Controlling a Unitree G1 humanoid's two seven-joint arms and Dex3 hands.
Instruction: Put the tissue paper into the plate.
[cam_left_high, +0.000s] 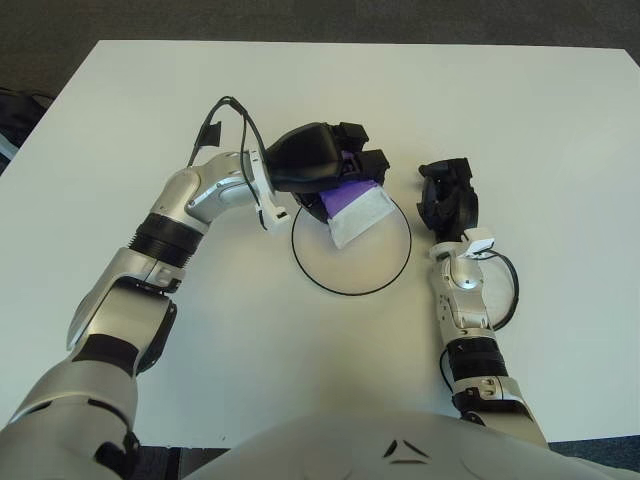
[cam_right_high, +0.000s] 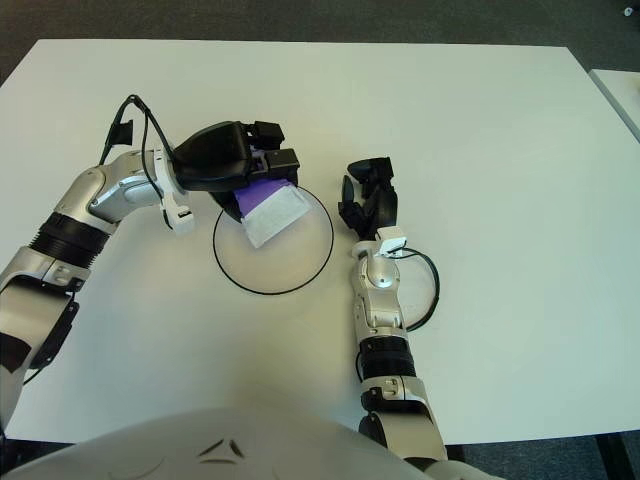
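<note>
The tissue paper is a purple and white pack (cam_left_high: 355, 210). My left hand (cam_left_high: 352, 162) is shut on its purple upper end. It holds the pack tilted over the far left part of the plate (cam_left_high: 368, 265), a white disc with a thin black rim. The pack's white lower end points into the plate; I cannot tell whether it touches it. My right hand (cam_left_high: 448, 195) shows just right of the plate's rim, fingers relaxed and holding nothing.
The plate lies in the middle of a white table (cam_left_high: 520, 110). A black cable (cam_left_high: 512, 290) loops beside my right wrist. The dark floor shows beyond the table's far and left edges.
</note>
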